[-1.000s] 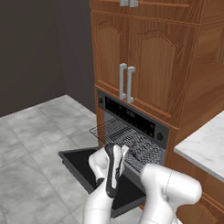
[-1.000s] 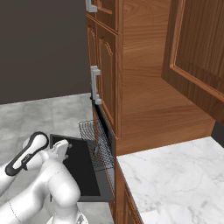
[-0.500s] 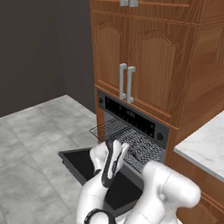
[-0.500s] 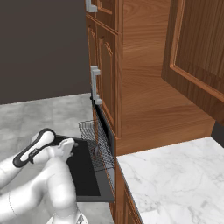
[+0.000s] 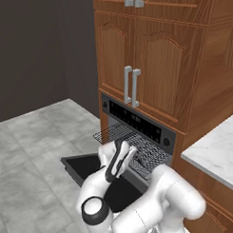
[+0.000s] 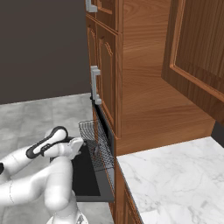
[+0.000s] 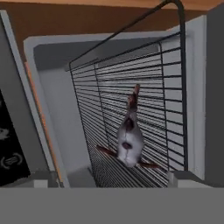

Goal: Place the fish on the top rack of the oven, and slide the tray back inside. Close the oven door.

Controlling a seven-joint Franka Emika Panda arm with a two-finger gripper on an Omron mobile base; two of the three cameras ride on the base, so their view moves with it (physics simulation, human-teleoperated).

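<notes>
- On the pulled-out rack (image 7: pixel 131 113), near its front edge: fish (image 7: pixel 129 139), lying free, nothing touching it.
- Over the lowered door (image 5: pixel 84 168), just short of the rack: gripper (image 5: pixel 130 155), jaws wide, empty.
- Since a second ago: hand raised and swung nearer the rack, jaws unchanged.
- Placing apparently done; left to do: push rack into oven (image 5: pixel 137 121), then lift door shut.

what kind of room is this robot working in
Most likely a home kitchen, rendered in simulation: a built-in oven set into wooden cabinets, its door dropped open with a wire rack pulled out, and a marble counter beside it.
</notes>
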